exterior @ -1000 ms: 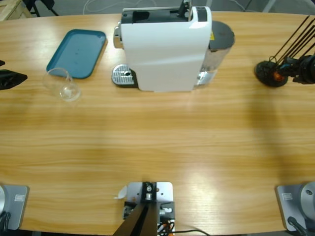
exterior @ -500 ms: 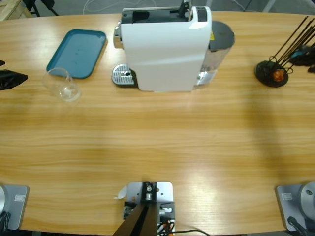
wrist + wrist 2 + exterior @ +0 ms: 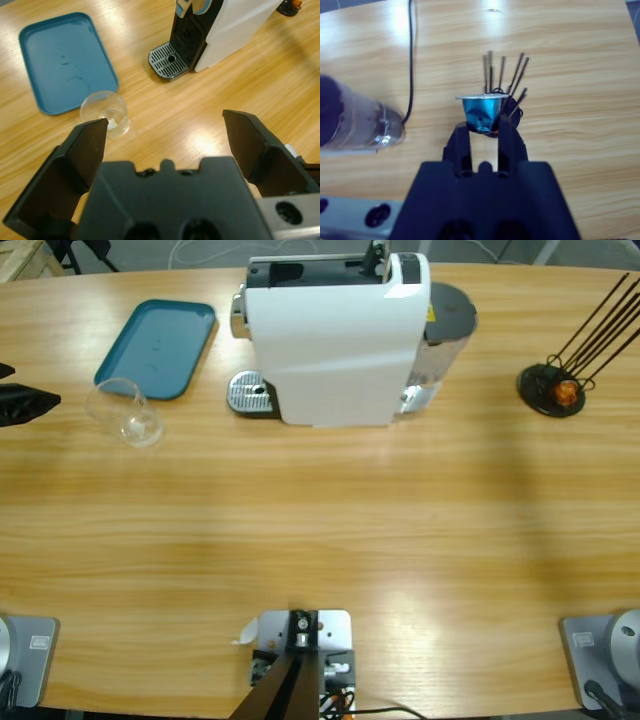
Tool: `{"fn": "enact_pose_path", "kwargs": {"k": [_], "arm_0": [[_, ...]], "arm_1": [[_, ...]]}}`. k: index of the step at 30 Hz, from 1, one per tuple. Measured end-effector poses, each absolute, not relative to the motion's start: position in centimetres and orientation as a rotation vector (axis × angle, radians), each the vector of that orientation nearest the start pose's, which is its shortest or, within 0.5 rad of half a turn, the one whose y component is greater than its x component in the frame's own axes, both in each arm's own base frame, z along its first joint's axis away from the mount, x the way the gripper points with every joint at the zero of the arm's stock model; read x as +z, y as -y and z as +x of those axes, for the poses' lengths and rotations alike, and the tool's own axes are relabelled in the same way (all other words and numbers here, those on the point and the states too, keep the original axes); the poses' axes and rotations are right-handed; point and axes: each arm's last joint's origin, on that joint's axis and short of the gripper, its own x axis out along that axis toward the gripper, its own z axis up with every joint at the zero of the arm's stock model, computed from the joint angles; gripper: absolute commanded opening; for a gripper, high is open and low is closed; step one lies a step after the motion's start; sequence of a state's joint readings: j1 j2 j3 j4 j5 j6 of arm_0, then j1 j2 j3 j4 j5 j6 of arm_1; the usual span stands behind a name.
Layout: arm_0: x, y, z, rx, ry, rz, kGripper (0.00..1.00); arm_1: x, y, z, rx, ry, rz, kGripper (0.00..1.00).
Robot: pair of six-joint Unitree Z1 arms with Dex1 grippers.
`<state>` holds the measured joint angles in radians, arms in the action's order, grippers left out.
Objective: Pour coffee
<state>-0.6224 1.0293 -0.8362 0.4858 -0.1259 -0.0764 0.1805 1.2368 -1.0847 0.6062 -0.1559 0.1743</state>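
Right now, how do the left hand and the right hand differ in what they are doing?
The left hand is wide open and holds nothing, while the right hand is shut on a blue coffee capsule. The left hand looks toward the empty clear glass beside the teal tray, while the right hand is above the wire capsule holder. Both are black and above the wooden table.
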Motion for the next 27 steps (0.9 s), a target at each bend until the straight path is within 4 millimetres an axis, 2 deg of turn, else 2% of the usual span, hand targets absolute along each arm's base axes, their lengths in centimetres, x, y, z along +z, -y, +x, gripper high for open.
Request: {"fn": "enact_pose_path", "kwargs": {"k": [3, 8, 11, 14, 18, 22, 27], "arm_0": [[34.3, 8.6, 10.7, -0.723, -0.708, 0.084, 1.0], [34.3, 8.8, 10.5, -0.771, -0.717, 0.067, 1.0], [34.4, 8.9, 10.5, -0.788, -0.72, 0.061, 1.0], [34.5, 9.0, 10.6, -0.798, -0.721, 0.057, 1.0], [35.1, 9.1, 10.7, -0.807, -0.702, 0.051, 1.0], [35.1, 9.2, 10.7, -0.806, -0.705, 0.051, 1.0], [35.0, 9.2, 10.8, -0.806, -0.705, 0.051, 1.0]], "arm_1": [[38.6, -4.2, 17.7, 0.094, -0.741, -0.095, 0.0], [39.3, -7.6, 13.8, 0.505, -0.681, -0.381, 0.0], [39.2, -8.9, 11.8, 0.709, -0.658, -0.505, 0.0], [39.1, -9.5, 10.3, 0.829, -0.649, -0.573, 0.0], [38.9, -9.9, 9.5, 0.898, -0.66, -0.619, 0.0], [39.5, -10.1, 9.2, 0.926, -0.645, -0.637, 0.0], [39.9, -12.0, 9.8, 1.004, -0.634, -0.686, 0.0]]}}
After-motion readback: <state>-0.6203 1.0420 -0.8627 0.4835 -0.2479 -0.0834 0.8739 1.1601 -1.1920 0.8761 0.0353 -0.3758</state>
